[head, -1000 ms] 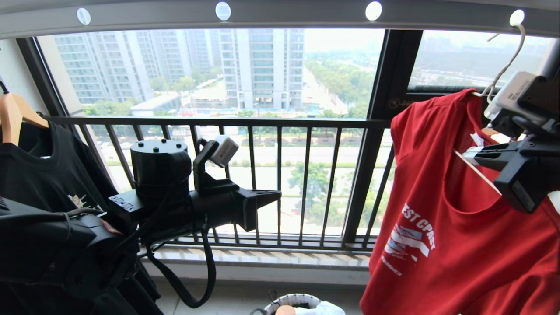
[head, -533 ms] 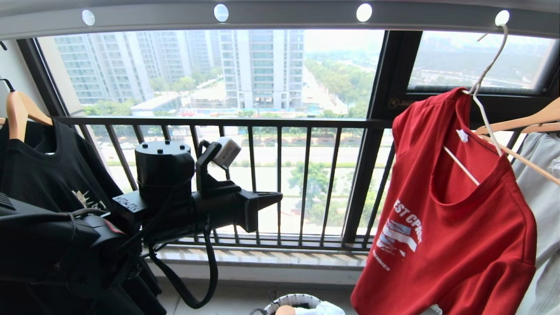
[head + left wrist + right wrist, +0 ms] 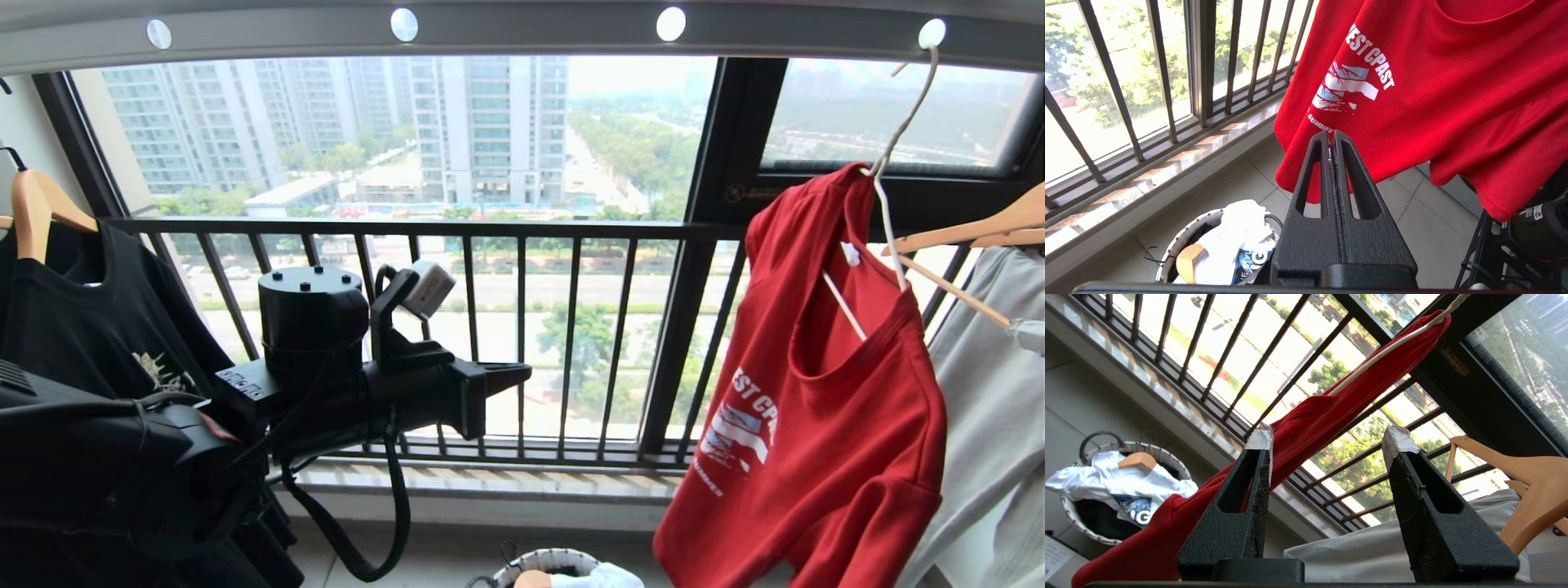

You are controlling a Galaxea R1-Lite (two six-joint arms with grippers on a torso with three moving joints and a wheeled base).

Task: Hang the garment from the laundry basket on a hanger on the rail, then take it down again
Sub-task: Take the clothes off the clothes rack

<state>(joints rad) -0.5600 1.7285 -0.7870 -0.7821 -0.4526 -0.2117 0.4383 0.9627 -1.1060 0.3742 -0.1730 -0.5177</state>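
red t-shirt (image 3: 824, 425) hung on the wire hanger (image 3: 886, 175), hooked in the rail (image 3: 531, 28); hang step looked done. right gripper (image 3: 1327, 447) was open and empty, left gripper (image 3: 1333, 141) closed on nothing. next: regrip the hanger and unhook.

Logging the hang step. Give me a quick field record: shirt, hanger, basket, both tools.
shirt: red shirt hangs on hanger
hanger: wire hanger, hook through a rail hole
basket: basket on floor, white cloth inside
left tool: left tool shut, empty, near shirt hem
right tool: right tool open, empty, beside shirt
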